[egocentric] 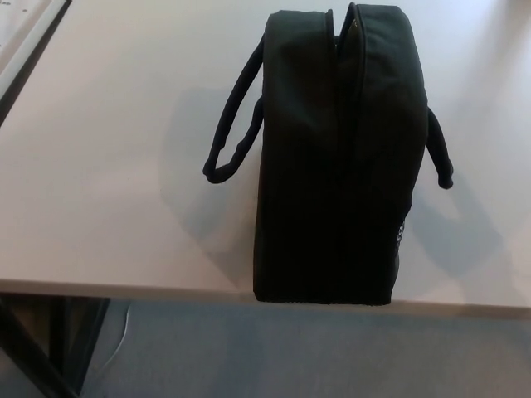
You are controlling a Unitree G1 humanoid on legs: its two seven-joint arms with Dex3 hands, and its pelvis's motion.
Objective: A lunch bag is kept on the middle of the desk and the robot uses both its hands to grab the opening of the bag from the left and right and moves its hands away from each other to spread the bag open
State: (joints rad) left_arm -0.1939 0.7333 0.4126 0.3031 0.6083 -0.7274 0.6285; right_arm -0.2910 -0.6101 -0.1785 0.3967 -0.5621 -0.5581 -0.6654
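Note:
A black fabric lunch bag (340,166) stands upright on the pale desk (108,191), reaching from the desk's front edge toward the back. Its top opening (340,37) runs lengthwise as a narrow slit, parted only slightly at the far end. One black carry handle (232,124) loops out on the left side. The other handle (438,153) hangs down on the right. Neither of my hands shows in the head view.
The desk's front edge (124,288) crosses the lower picture, with grey floor (274,356) below it. A dark desk leg (33,348) stands at the bottom left. A dark strip and a second pale surface (21,41) lie at the top left.

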